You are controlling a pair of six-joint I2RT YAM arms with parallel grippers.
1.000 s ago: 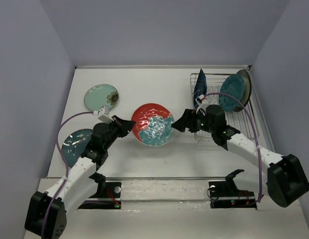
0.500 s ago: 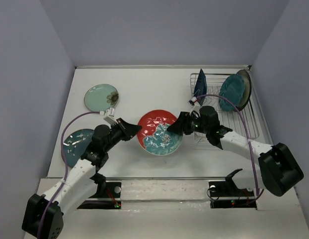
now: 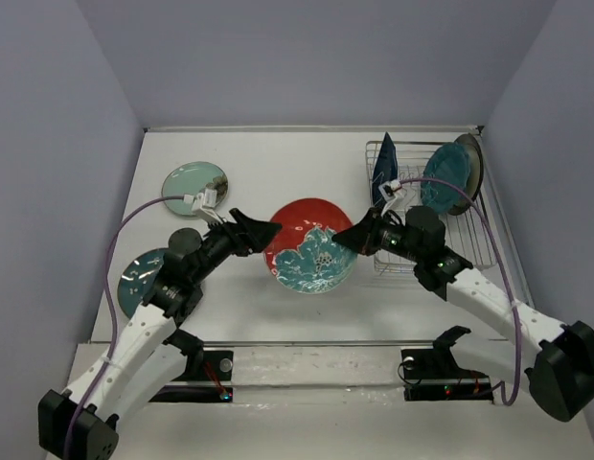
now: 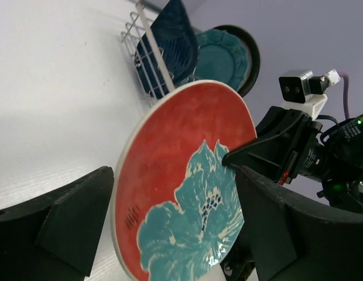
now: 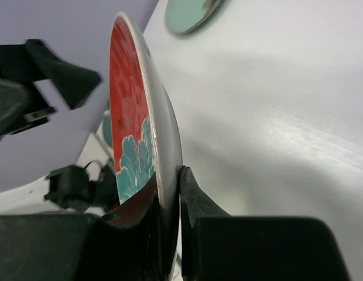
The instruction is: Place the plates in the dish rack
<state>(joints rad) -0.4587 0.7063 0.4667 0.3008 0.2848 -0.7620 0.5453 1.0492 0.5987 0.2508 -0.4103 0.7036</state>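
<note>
Red plate (image 3: 311, 241) tilted up, face toward left pincer (image 3: 266, 230) spread apart, right pincer (image 3: 345, 237) clamped on rim

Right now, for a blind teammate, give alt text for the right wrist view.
The right jaws clamp the rim of the red floral plate, held on edge over the white table; a mint-green plate lies flat beyond.

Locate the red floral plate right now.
Top view: the red plate is mid-table, tilted up, its right rim pinched by the right gripper, just left of the dish rack; the open left gripper faces its left edge.
</note>
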